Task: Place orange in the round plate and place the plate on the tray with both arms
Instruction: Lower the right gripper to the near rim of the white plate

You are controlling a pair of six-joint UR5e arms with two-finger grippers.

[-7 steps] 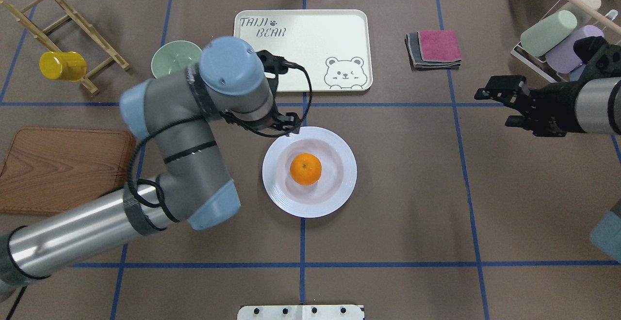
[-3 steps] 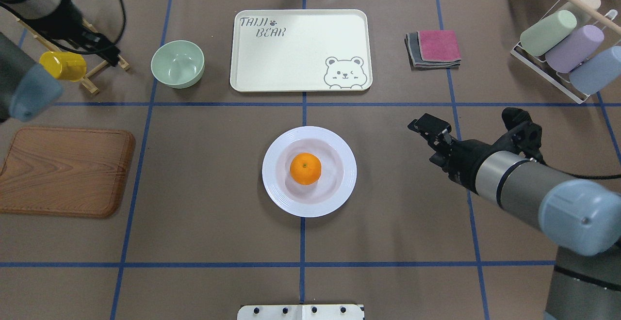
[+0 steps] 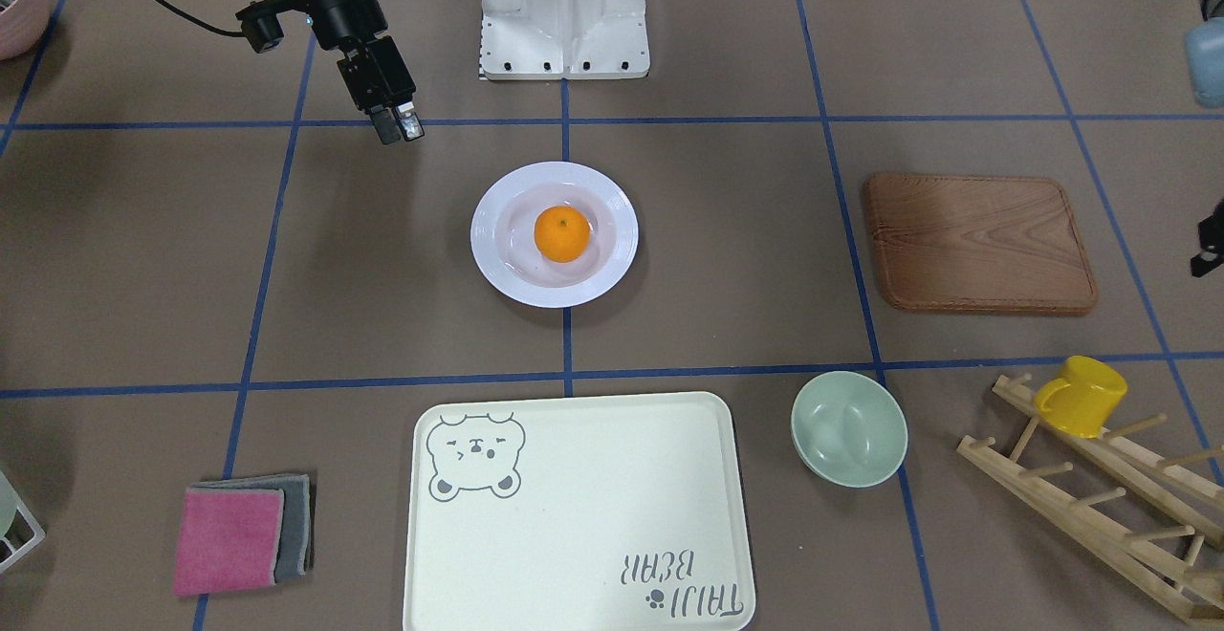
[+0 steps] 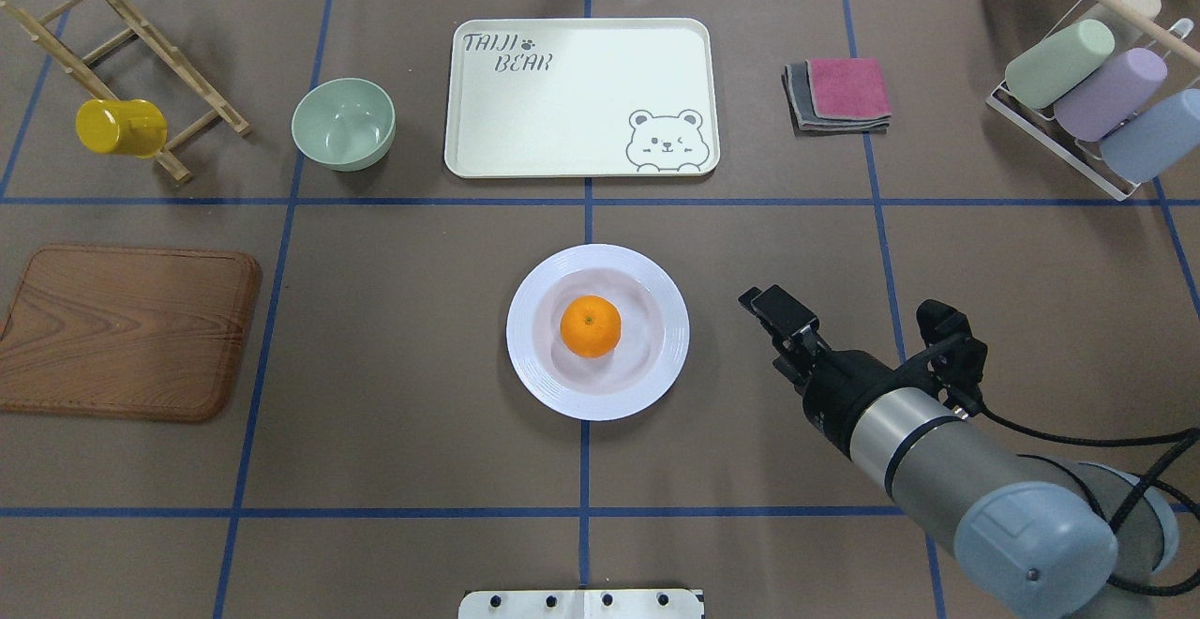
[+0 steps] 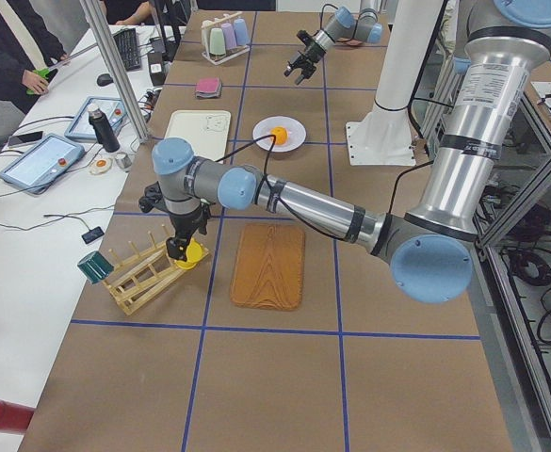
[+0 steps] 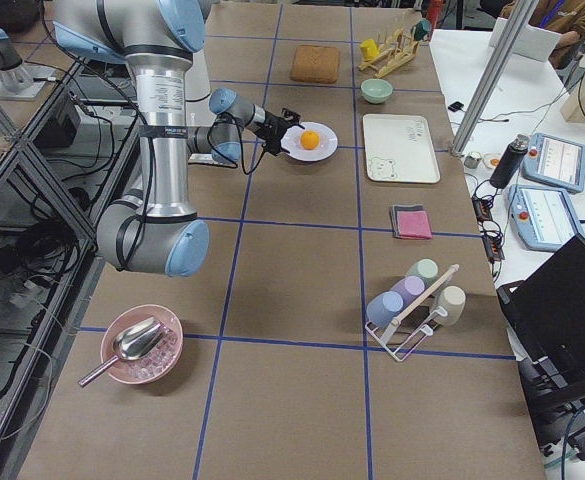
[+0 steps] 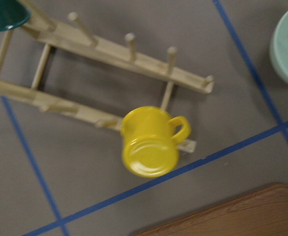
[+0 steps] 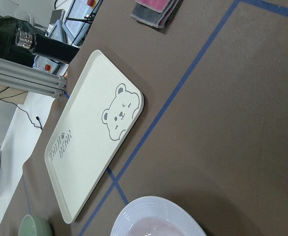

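Small bright orange (image 4: 591,326), stem dot facing up, sits centred in the glossy white round plate (image 4: 656,370). Right end effector (image 3: 398,125) hangs nearby, fingers wide apart, empty; the left end effector is open too.

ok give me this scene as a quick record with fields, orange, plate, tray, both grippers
orange: in the round plate's sunken centre
round plate: on the table, not on the tray
tray: empty, beyond the plate
right gripper: beside the plate, touching nothing, open
left gripper: off by the peg rack, open

Robot lab: taped grid table (image 4: 750,225), operator tablets (image 6: 547,160).
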